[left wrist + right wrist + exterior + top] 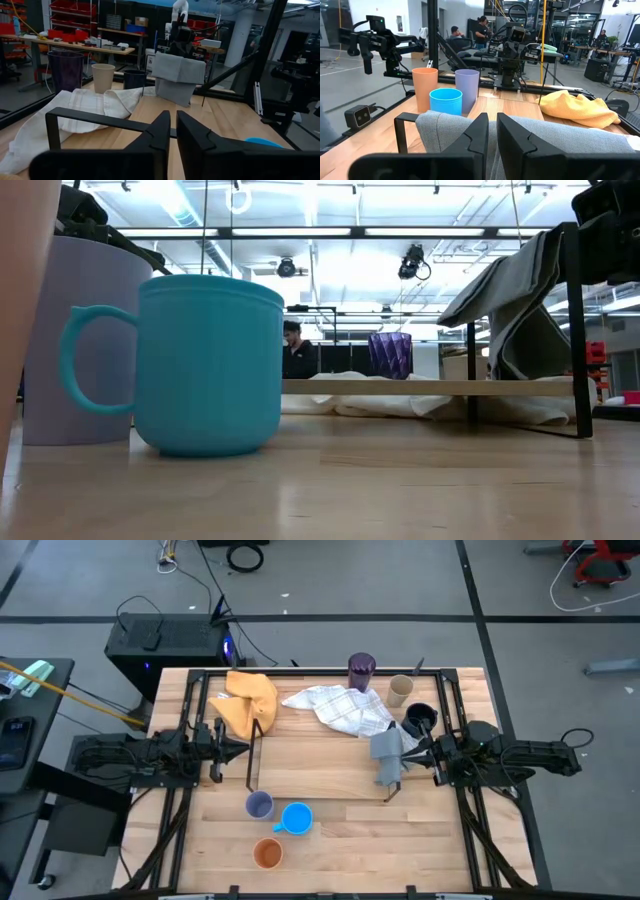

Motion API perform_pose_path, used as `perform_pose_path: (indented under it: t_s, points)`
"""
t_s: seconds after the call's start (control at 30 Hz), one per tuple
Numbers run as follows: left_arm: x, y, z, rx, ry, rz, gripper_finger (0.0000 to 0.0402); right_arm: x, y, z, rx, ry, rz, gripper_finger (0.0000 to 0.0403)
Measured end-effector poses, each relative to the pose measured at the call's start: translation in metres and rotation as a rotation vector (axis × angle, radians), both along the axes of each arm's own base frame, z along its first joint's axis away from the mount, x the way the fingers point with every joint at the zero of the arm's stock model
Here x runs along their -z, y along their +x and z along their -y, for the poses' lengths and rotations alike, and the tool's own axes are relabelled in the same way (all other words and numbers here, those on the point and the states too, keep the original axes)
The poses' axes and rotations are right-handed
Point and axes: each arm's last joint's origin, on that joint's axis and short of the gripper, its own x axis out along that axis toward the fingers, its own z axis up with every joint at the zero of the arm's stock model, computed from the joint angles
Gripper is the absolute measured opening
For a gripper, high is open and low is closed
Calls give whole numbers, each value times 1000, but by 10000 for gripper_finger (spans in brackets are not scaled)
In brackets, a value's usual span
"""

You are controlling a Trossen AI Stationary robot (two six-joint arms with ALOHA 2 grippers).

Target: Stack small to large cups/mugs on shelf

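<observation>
left gripper: fingers pressed almost together, at shelf left end | right gripper: nearly shut and empty, beside grey cloth draped over right end | lavender, blue, orange cups in front; purple, tan, navy behind

Grey cloth drapes the shelf end; its middle lies open.

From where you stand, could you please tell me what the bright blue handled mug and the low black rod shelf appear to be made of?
The bright blue handled mug looks like moulded plastic: uniform colour, faint vertical ribbing and a soft matte sheen, though glazed ceramic cannot be ruled out. The low black rod shelf looks like thin metal rod with a dark painted or coated finish, judging by its slim, straight bars and sharp bends.
</observation>
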Motion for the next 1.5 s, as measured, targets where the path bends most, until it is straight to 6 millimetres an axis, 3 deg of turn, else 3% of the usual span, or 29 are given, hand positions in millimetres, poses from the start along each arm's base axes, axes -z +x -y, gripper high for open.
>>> perform_pose_path:
  t_s: [1.5]
  points:
    - [0, 0, 0, 0, 0, 0, 39, 0, 0, 0, 0, 0, 1, 45]
